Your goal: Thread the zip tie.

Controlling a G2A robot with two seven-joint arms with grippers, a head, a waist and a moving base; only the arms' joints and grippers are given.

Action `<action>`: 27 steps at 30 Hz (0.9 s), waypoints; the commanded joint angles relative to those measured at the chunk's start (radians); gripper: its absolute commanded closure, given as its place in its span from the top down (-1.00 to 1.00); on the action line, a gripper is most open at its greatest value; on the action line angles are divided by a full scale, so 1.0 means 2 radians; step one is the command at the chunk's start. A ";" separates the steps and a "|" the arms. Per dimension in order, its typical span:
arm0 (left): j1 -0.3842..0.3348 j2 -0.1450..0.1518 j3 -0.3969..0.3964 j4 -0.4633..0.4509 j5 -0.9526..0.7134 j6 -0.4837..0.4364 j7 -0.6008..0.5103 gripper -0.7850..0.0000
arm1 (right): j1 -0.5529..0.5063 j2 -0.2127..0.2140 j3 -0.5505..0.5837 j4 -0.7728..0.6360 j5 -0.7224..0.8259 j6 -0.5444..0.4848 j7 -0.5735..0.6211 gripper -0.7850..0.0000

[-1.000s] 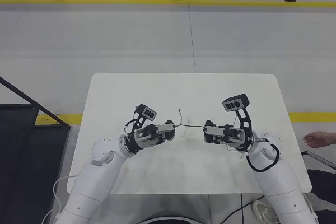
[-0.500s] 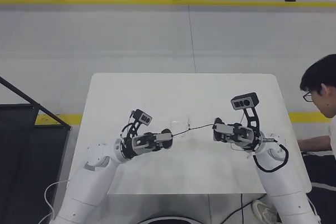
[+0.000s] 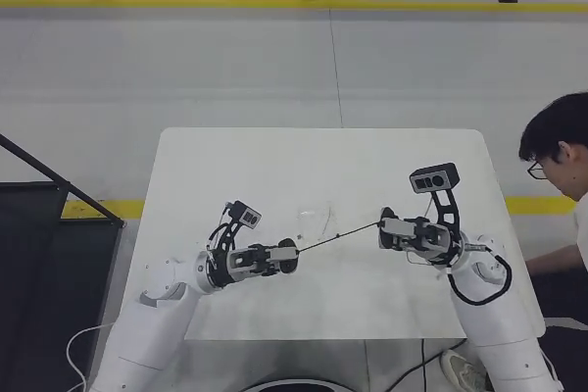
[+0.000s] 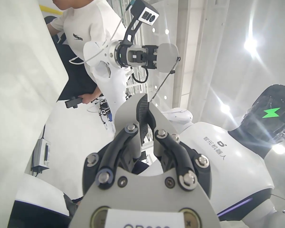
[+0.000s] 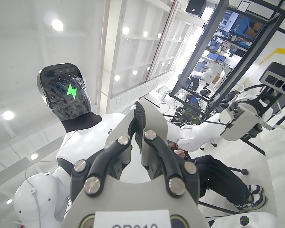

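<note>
Where the two arms face each other over the middle of the white table (image 3: 323,157), the zip tie (image 3: 338,237) runs between them as a thin dark line, drawn straight and carried in the air above the tabletop. The left gripper (image 3: 292,252) holds one end. In its wrist view its fingers (image 4: 142,110) are pressed together, and the strap (image 4: 162,83) leaves their tips and runs on to the right gripper (image 4: 178,59). The right gripper (image 3: 382,226) holds the other end. Its own wrist view shows its fingers (image 5: 139,117) likewise closed flat against each other, with the tie (image 5: 199,120) crossing to the left gripper (image 5: 226,125) farther off. Seen from above, the end at the left gripper lies nearer the robot than the end at the right gripper, so the strap slants across the table. A small thickening shows on the strap about midway between the grippers; what it is cannot be told.
</note>
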 commanded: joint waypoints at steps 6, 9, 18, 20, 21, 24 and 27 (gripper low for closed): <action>-0.002 0.002 0.003 0.002 -0.002 -0.002 0.004 -1.00 | 0.001 -0.001 0.000 0.000 -0.003 0.003 -0.001 -1.00; -0.002 0.003 0.004 0.001 -0.001 -0.006 0.011 -0.07 | 0.001 -0.001 -0.001 -0.002 -0.010 0.006 -0.002 -1.00; 0.025 0.006 -0.016 -0.029 -0.012 -0.043 0.053 1.00 | -0.006 0.002 0.005 -0.031 -0.052 0.010 -0.018 -1.00; 0.032 0.007 -0.026 -0.036 -0.025 -0.042 0.056 1.00 | -0.014 0.003 0.011 -0.045 -0.063 0.000 -0.024 -1.00; 0.035 0.008 -0.033 -0.038 -0.032 -0.043 0.058 1.00 | -0.019 0.004 0.015 -0.054 -0.068 -0.003 -0.027 -1.00; 0.046 0.010 -0.054 -0.041 -0.050 -0.053 0.070 1.00 | -0.036 0.007 0.030 -0.083 -0.117 -0.018 -0.048 -1.00; 0.060 0.012 -0.069 -0.044 -0.041 -0.059 0.102 1.00 | -0.061 0.010 0.045 -0.115 -0.195 -0.041 -0.107 -1.00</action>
